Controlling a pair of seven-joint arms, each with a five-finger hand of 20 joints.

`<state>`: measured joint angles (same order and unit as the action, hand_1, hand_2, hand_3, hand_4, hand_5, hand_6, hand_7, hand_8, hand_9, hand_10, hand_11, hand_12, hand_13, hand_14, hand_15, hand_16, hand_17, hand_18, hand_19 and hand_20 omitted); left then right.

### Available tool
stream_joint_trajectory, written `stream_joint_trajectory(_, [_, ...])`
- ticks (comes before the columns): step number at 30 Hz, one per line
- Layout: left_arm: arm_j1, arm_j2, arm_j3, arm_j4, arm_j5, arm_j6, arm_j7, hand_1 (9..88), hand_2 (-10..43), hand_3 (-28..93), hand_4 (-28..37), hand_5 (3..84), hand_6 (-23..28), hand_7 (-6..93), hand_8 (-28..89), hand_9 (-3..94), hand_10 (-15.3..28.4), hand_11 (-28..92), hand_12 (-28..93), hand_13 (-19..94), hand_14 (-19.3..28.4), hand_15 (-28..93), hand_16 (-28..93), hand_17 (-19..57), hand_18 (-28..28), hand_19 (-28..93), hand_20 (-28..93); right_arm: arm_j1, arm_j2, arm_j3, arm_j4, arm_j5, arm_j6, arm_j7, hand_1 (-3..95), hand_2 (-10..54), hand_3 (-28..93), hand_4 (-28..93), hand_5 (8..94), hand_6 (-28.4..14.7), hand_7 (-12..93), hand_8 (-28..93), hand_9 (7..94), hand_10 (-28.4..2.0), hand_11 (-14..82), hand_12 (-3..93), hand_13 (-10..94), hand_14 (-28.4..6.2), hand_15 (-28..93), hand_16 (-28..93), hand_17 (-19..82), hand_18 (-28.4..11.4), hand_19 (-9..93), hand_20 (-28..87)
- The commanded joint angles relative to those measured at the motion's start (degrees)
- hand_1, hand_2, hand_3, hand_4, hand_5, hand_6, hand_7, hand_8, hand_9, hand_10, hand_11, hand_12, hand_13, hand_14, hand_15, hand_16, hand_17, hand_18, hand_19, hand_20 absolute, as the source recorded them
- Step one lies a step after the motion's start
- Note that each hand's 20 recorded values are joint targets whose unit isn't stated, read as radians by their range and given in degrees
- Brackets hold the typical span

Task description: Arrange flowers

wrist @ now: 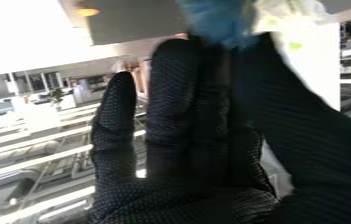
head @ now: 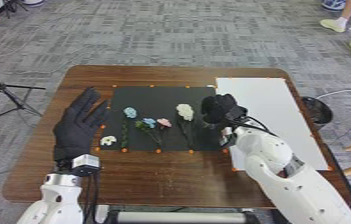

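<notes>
My right hand (head: 216,108) is over the border between the black mat (head: 158,95) and the white sheet. In the right wrist view, the thumb and fingers of the right hand (wrist: 176,100) pinch a blurred blue flower (wrist: 214,19); a pale yellow-white flower (wrist: 287,16) is beside it. On the mat lie a blue flower (head: 131,112), a light blue one (head: 148,121), a pink one (head: 163,122), a tall cream one (head: 186,111) and a small white one (head: 108,140) at the left edge. My left hand (head: 75,127) is open, left of the mat.
The white sheet (head: 265,100) covers the right part of the brown table (head: 180,177). Orange markers line the mat and the sheet. A dark round bin (head: 317,111) stands off the table's right edge, and a black tripod (head: 6,90) stands to the left.
</notes>
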<state>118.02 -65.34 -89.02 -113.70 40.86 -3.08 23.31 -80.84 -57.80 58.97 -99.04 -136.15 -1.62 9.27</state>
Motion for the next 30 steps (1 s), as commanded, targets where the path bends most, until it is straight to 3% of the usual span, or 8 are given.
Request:
stream_joint_trajectory(1, [0.88, -0.87, 0.14, -0.14, -0.05, -0.35, -0.1, 22.8, -5.9, 69, -28.3, 26.4, 2.4, 23.4, -12, 22.9, 11.1, 16, 16, 20, 15.5, 15, 5, -13.8, 20.8, 40, 7, -2.01, 0.97, 1.28, -1.3, 3.13, 0.63, -1.36, 34.1, -9.5, 81, -28, 53.6, 1.2, 39, -19, 59.3, -8.5, 42.1, 25.3, 59, -5.6, 72, 25, 21, -18.3, 75, 44])
stream_joint_trajectory(10, [0.33, -1.03, 0.43, 0.25, -0.04, -0.22, 0.0, 22.8, -5.9, 69, -28.3, 26.4, 2.5, 23.3, -12, 22.9, 11.1, 17, 16, 20, 15.5, 15, 5, -13.8, 20.8, 40, 7, -7.14, 3.0, 9.11, -8.58, 19.18, 1.92, -0.65, 18.6, -9.2, 82, -28, 43.2, -4.0, 32, -16, 45.4, -12.9, 34.3, 23.0, 45, -10.7, 69, 19, 15, -20.5, 72, 45])
stream_joint_trajectory(12, [0.23, -1.41, 0.6, 0.51, 0.3, 0.0, -0.32, 22.8, -5.9, 69, -28.3, 26.4, 2.5, 23.3, -12, 22.9, 11.1, 17, 16, 20, 15.4, 15, 5, -13.8, 20.8, 40, 7, -10.41, 3.77, 15.85, -13.44, 28.02, -4.14, 1.69, 17.8, -7.3, 83, -28, 40.0, -5.0, 27, -14, 40.7, -14.2, 29.8, 22.5, 38, -12.1, 63, 16, 12, -22.0, 66, 42])
stream_joint_trajectory(15, [0.52, -2.38, 0.9, 0.98, -0.33, -0.28, -0.95, 22.8, -5.9, 69, -28.3, 26.4, 2.5, 23.4, -12, 22.9, 11.1, 17, 16, 20, 15.2, 14, 5, -13.8, 20.8, 40, 7, -14.77, 4.63, 27.1, -20.14, 34.08, -19.81, 4.35, 24.8, -6.9, 85, -27, 32.4, -5.7, 20, -12, 33.3, -15.1, 23.9, 22.3, 27, -12.6, 53, 12, 9, -22.1, 59, 36])
stream_joint_trajectory(19, [1.16, -4.29, 1.22, 1.27, 0.43, -0.08, -1.86, 23.0, -5.9, 69, -28.3, 26.3, 2.4, 23.4, -12, 22.4, 10.9, 16, 15, 19, 14.7, 14, 5, -13.9, 20.7, 40, 8, -21.56, 4.94, 38.52, -23.26, 50.67, -24.16, 1.79, 26.6, -5.3, 86, -25, 27.0, -6.3, 15, -9, 26.9, -14.5, 16.6, 23.2, 19, -12.6, 42, 13, 6, -21.1, 56, 29])
stream_joint_trajectory(23, [1.23, -6.65, 0.77, 1.86, 3.13, -2.43, -4.46, 23.3, -6.1, 68, -28.3, 25.8, 2.2, 23.0, -12, 21.1, 10.5, 16, 16, 17, 13.9, 13, 5, -14.2, 20.4, 39, 7, -25.47, 2.06, 46.33, -25.46, 61.98, -26.0, 2.87, 21.4, 1.1, 84, -23, 28.1, -4.6, 12, -9, 27.0, -13.7, 11.4, 22.7, 17, -12.8, 33, 17, 2, -22.1, 51, 25])
stream_joint_trajectory(27, [0.32, -7.22, 1.47, 2.34, 6.48, -1.12, -5.82, 23.1, -6.4, 68, -28.3, 24.7, 2.1, 22.4, -12, 19.8, 10.1, 15, 16, 16, 13.7, 11, 6, -14.9, 19.9, 38, 8, -28.28, -1.14, 49.46, -27.08, 65.89, -23.32, -0.9, 16.0, 8.4, 84, -22, 28.6, -2.3, 9, -8, 27.1, -13.7, 7.0, 22.2, 15, -13.0, 23, 21, -1, -22.1, 45, 21])
stream_joint_trajectory(30, [-0.73, -7.48, 2.11, 2.83, 7.66, -0.49, -5.75, 23.0, -6.4, 68, -28.3, 24.4, 2.1, 22.3, -12, 19.5, 10.1, 14, 17, 16, 13.5, 11, 7, -15.1, 19.8, 38, 8, -29.28, -3.69, 50.23, -26.7, 74.9, -22.36, 1.66, 12.0, 10.3, 81, -23, 29.5, -2.4, 7, -7, 28.1, -13.6, 3.8, 21.3, 16, -13.5, 14, 25, -3, -22.2, 42, 19])
